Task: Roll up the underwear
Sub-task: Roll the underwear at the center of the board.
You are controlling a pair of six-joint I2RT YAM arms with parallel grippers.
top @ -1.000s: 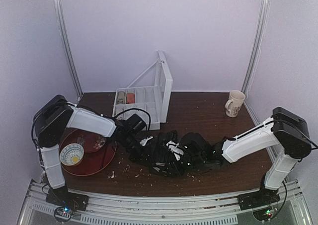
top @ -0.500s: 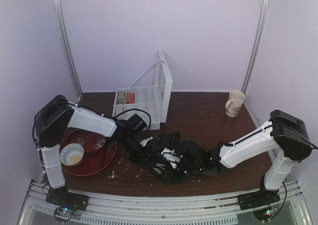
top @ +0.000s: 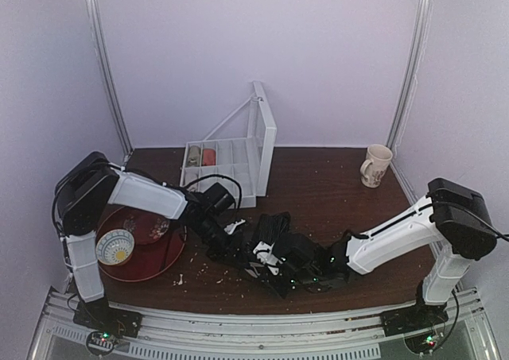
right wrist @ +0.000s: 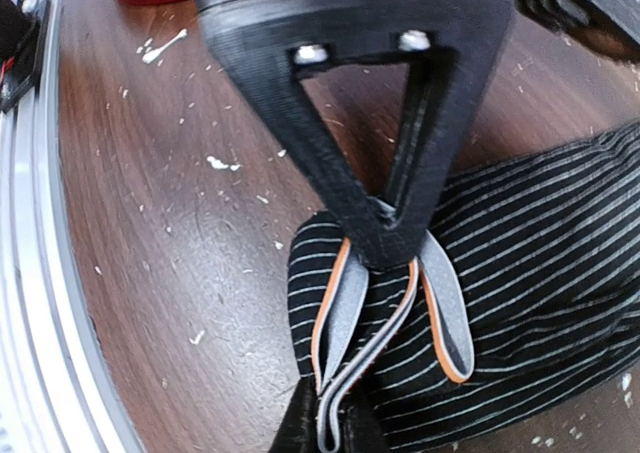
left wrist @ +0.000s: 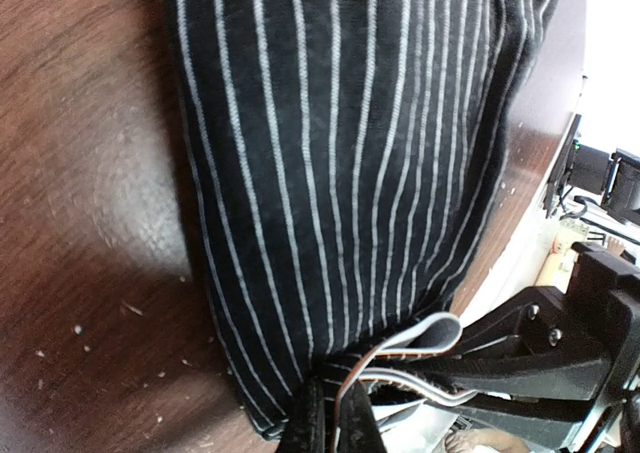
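Two grippers meet on one garment near the front edge of the table (top: 342, 197). The left gripper (left wrist: 322, 428) and the right gripper (right wrist: 322, 425) each pinch the grey, orange-edged waistband (right wrist: 445, 318) of the underwear (top: 274, 253), jaws drawn narrow on the folded band and close beside each other. The black pinstriped cloth lies bunched on the dark wood between the two wrists, just beside the red tray (top: 155, 258), amid scattered pale crumbs. By the look of it the roll is barely begun: in the left wrist view the body of the fabric lies fairly flat behind the band. A tidy roll would likely call for both arms to keep the band level and taut and turn it over together onto the striped cloth, without dragging the heap sideways. Uneven pull could twist the hem. To the left, a small bowl (top: 115, 246) sits in the tray; further back, an open compartment box (top: 223, 169) stands with its lid raised, and a mug (top: 375, 165) stands near the far right corner.
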